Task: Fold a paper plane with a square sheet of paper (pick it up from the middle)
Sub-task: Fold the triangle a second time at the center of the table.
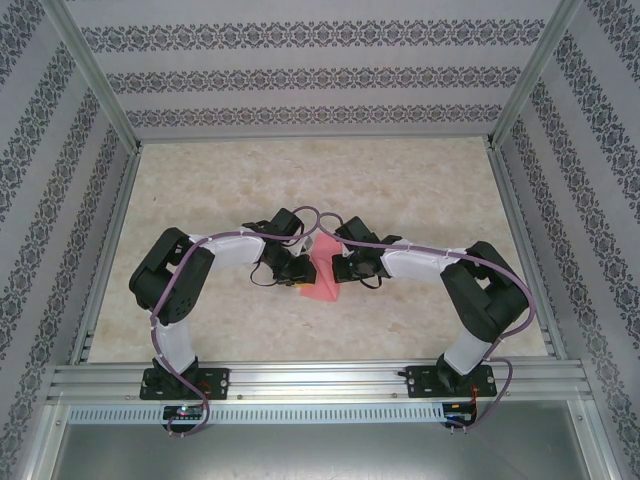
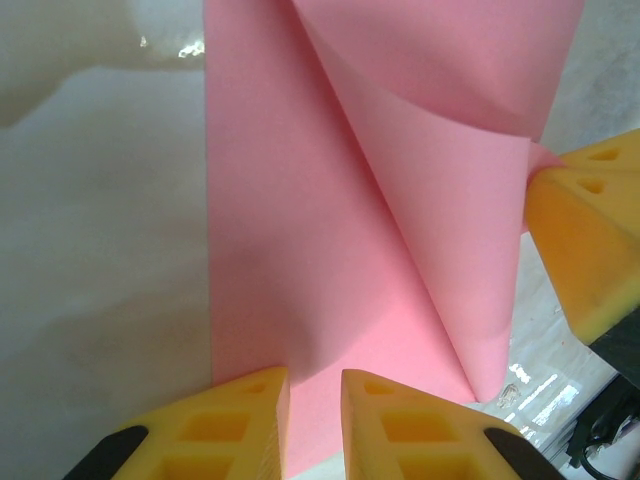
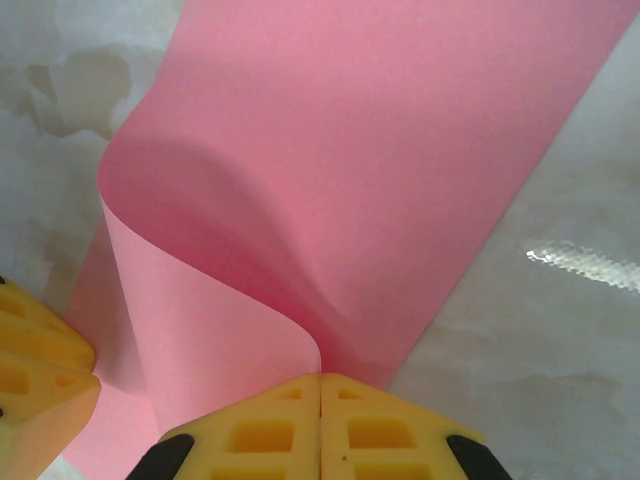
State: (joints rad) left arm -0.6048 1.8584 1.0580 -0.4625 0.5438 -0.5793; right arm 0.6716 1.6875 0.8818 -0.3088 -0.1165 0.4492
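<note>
Top external view: two arms reach in from the near edge and meet at mid-table. One paper sheet [image 1: 322,288], pink, lies on the marbled table [image 1: 430,200] between the left tool [image 1: 300,284] and the right tool [image 1: 338,272]. Count: 1 sheet, 2 tools, nothing else on the table.

Left wrist view: the left tool [image 2: 315,382] has its yellow fingers a narrow gap apart, tips down at the near edge of the paper sheet [image 2: 290,250]. Flat pink shows through the gap. Looks like tips resting on the paper rather than a pinch, but I can't tell for sure. The sheet's left part lies flat on the table with a straight left edge. Its right part is lifted and curled over into a cone-like flap. One yellow finger [image 2: 580,240] of the right tool touches that flap's corner at the right side.

Right wrist view: the right tool [image 3: 320,380] has its fingers pressed together with no gap, and the curled flap of the sheet [image 3: 380,170] runs down to the seam between the tips, so it is pinching the paper corner. The flap is raised off the table and bowed, while the rest of the sheet lies flat beyond. A left tool finger [image 3: 40,370] shows at lower left, on the sheet's edge.
</note>
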